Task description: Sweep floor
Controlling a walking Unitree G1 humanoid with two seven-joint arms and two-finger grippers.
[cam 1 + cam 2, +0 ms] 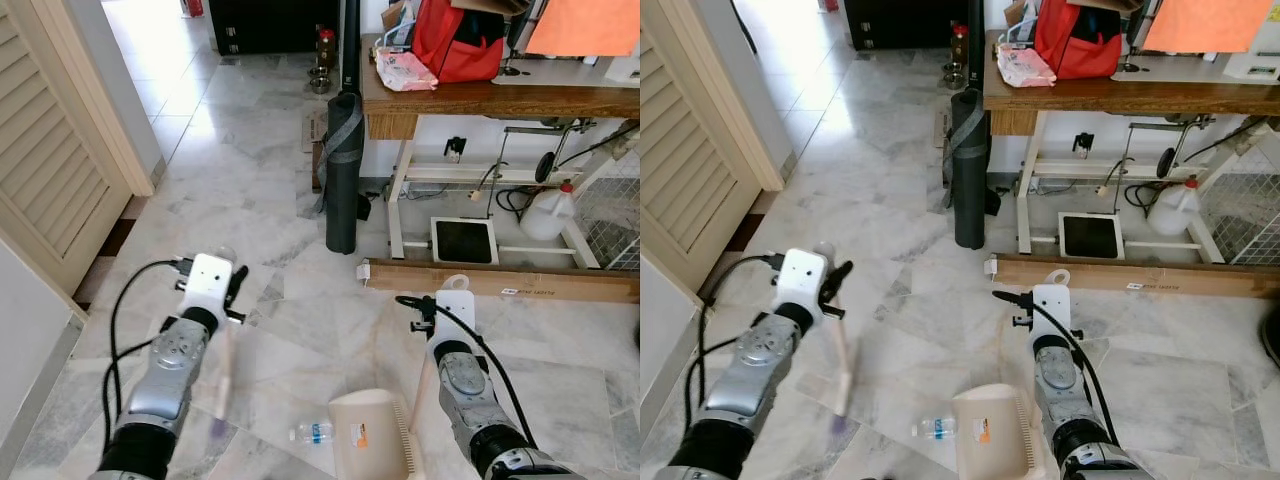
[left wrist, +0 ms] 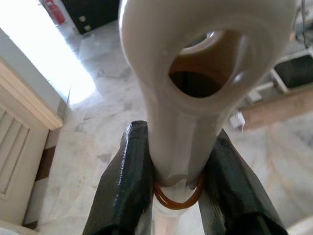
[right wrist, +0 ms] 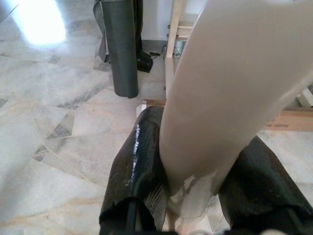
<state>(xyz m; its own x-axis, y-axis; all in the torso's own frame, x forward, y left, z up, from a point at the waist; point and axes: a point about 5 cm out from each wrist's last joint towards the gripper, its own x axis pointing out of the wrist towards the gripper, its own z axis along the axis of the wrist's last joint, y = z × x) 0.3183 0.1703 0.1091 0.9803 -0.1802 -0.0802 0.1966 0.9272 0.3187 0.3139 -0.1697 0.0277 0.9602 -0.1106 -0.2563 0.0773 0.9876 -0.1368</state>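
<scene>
On the grey-veined marble floor point(image 1: 250, 180), a small clear plastic water bottle point(image 1: 314, 432) lies just beside the cream plastic dustpan point(image 1: 368, 432) below the right arm, while a blurred pale broom handle point(image 1: 224, 375) slants down beside the left arm, near a dark rolled mat point(image 1: 343, 170) standing upright by the wooden table point(image 1: 480, 97).

A home: marble floor point(image 1: 250, 180), louvered door point(image 1: 50, 170), cluttered wooden table point(image 1: 480, 98).

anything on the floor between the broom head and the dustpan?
Yes: a small plastic water bottle lies on the marble between the broom tip and the dustpan, close to the dustpan's left side. Clearest in the left eye view.
</scene>
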